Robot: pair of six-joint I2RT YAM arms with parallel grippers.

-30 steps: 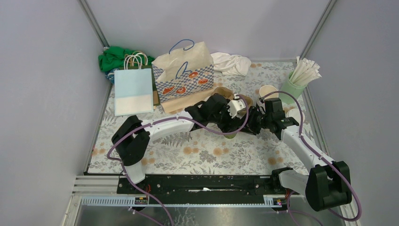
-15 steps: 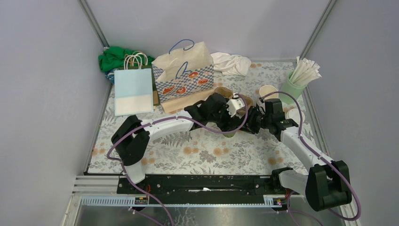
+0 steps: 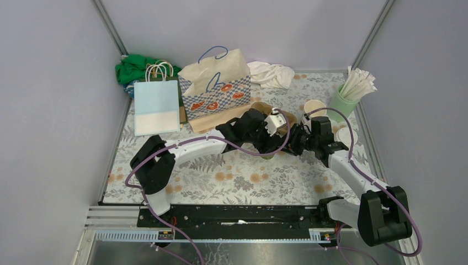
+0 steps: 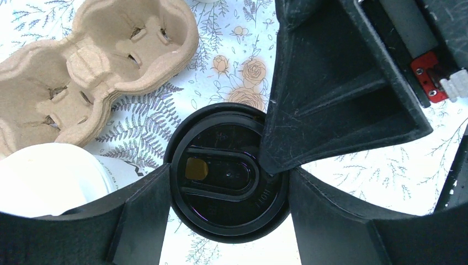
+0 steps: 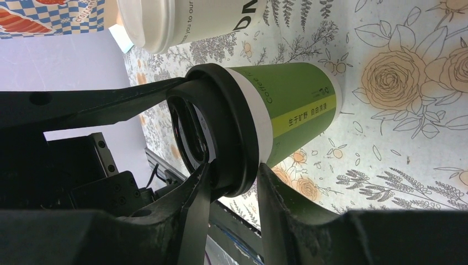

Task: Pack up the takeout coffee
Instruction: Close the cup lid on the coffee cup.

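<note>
The green cup (image 5: 292, 105) stands upright mid-table, just nearer than the pulp cup carrier (image 4: 99, 66). The left gripper (image 4: 226, 185) clasps it from above, fingers flanking its black lid (image 4: 221, 207). The right gripper (image 5: 232, 182), reaching from the right, pinches the lid's rim.

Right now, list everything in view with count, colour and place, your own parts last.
green cup: one, green, mid-table
black lid: one, black, on the green cup
white-lidded cup: one, cream, beside the green cup
open cup: one, cream, back right
round white item: one, white, right edge, unidentifiable
cup carrier: one, brown, behind the green cup
patterned bag: one, kraft and blue, back centre
blue bag: one, pale blue, back left
green cloth: one, green, back-left corner
white cloth: one, white, back centre
straw tumbler: one, mint green, back right
left gripper: black, closed on the black lid
right gripper: black, pinching the black lid's rim
</note>
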